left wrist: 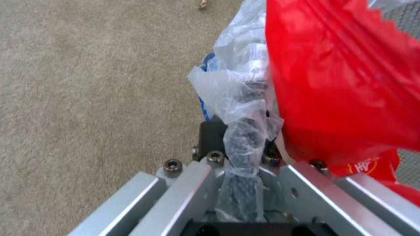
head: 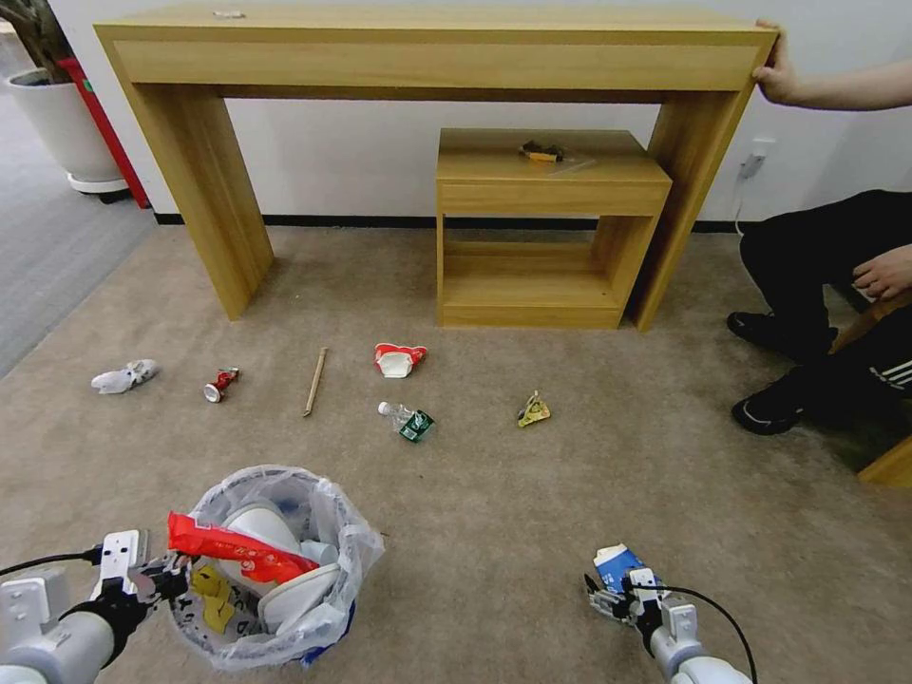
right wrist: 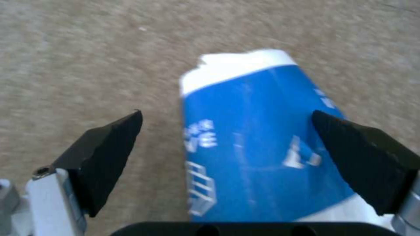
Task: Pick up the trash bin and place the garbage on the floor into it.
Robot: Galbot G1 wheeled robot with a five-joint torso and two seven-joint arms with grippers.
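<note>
The trash bin (head: 271, 608), lined with a crinkly white bag, sits low at my left and holds a red wrapper (head: 237, 553) and white slipper soles (head: 294, 594). My left gripper (head: 171, 578) is shut on its rim, and the left wrist view shows the bag-covered rim (left wrist: 238, 144) pinched beside the red wrapper (left wrist: 341, 91). My right gripper (head: 613, 597) hangs open over a blue-white pack (head: 616, 562) on the carpet; the pack (right wrist: 258, 141) lies between the spread fingers (right wrist: 109, 157). Farther ahead lie a pale crumpled plastic bag, crushed red can (head: 220, 384), wooden stick (head: 315, 380), paper cup (head: 399, 359), clear bottle (head: 407, 420) and yellow wrapper (head: 534, 410).
A long wooden table (head: 437, 52) stands against the wall with a small side table (head: 546, 171) under it, carrying a black-and-yellow tool (head: 541, 151). A person sits at the right, feet (head: 774, 408) on the carpet. A white planter pot (head: 62, 123) stands far left.
</note>
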